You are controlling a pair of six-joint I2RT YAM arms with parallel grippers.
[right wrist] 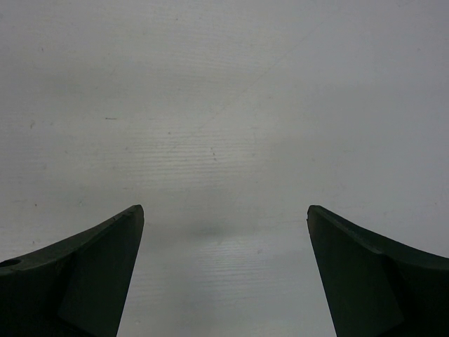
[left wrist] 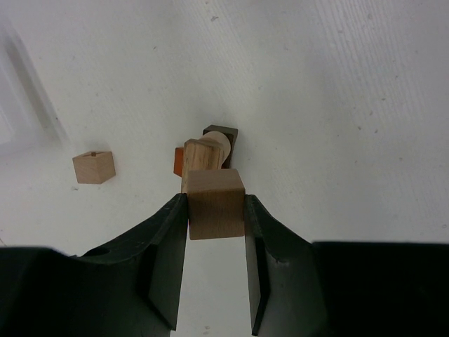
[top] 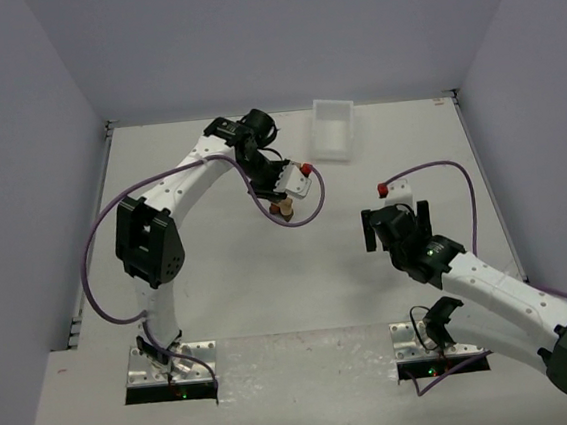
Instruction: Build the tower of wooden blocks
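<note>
While left tool [left wrist: 215,201] gripped tan cube [left wrist: 217,219] over wood block tower [left wrist: 209,153] on tabletop [left wrist: 337,105], right tool [right wrist: 224,209] stood open, empty. Placement step judged in hand; next move called for centred lowering, gentle release.

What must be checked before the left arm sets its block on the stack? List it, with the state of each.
1. Grip: left gripper shut on the tan block, held squarely: ok.
2. Tan block lined up over the stack: cannot tell; it hides part of the stack in the wrist view.
3. Stack standing: ok.
4. Stack's top flat enough to land on: cannot tell.
5. Loose cube lies apart from the stack: ok.
6. Right gripper open, empty, away from the stack: ok.
</note>
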